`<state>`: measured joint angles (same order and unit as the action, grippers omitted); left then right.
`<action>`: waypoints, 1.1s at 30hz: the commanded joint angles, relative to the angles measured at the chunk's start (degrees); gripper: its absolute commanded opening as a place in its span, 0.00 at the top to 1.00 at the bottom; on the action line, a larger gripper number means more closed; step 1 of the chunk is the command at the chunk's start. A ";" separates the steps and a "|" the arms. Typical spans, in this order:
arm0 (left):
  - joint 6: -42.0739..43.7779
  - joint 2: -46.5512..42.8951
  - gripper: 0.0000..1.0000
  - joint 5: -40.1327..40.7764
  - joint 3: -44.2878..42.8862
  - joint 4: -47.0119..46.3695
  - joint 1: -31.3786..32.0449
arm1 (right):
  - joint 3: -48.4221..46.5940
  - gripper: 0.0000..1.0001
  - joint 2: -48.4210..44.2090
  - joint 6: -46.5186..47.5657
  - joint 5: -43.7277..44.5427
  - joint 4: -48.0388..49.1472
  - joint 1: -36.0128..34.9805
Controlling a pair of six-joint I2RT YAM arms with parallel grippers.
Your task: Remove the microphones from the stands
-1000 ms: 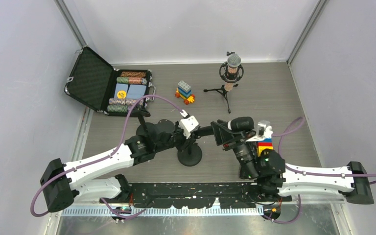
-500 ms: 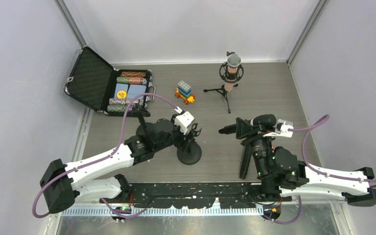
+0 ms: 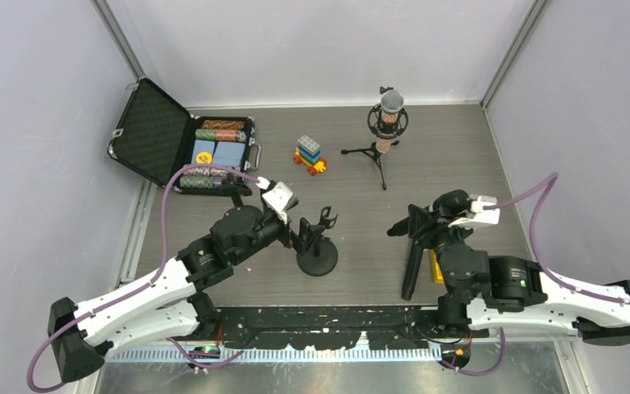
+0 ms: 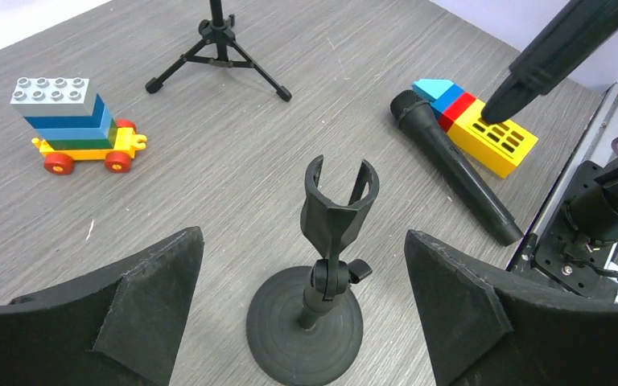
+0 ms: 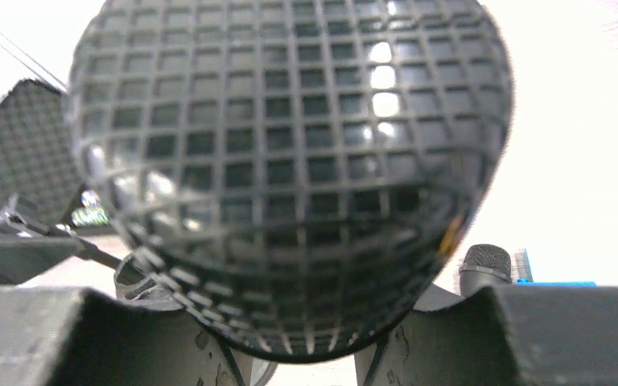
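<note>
Top external, noted: left gripper (image 4: 302,277) gapes open just left of the stand (image 3: 317,261), whose clip (image 4: 338,193) is empty; right gripper (image 5: 306,305) clamps the microphone (image 5: 290,161) aloft, well right of the stand, so probably best lowered flat there, clear of the spare microphone (image 4: 451,165).

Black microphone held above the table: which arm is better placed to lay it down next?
Right. The right gripper is shut on the black mesh-headed microphone, held clear of the empty black round-based stand. The left gripper has its jaws open and empty, facing that stand.
</note>
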<state>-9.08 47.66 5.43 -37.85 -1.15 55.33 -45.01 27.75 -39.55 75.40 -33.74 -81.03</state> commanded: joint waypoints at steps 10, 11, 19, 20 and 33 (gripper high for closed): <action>-2.42 1.46 0.00 -0.37 -2.33 0.05 -0.14 | -11.40 1.00 28.30 -3.58 -39.51 -15.91 31.46; -2.21 1.34 0.00 -0.55 -2.76 0.80 -0.14 | -10.05 0.99 28.41 -3.11 -44.41 -14.51 33.53; -0.65 -1.63 0.00 2.72 -1.29 2.97 -0.18 | 0.22 0.94 32.83 -1.12 -73.90 -5.13 52.21; -0.63 -1.71 0.00 2.66 -1.38 2.84 -0.14 | 0.86 0.91 34.40 -0.96 -74.21 -5.23 52.95; 0.29 -1.13 0.00 2.38 -2.65 4.69 -0.18 | 2.77 0.85 50.12 0.98 -77.66 0.79 56.95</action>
<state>-9.82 46.83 7.07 -38.33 4.80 55.33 -42.02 75.68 -40.62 -1.72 -35.51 -24.25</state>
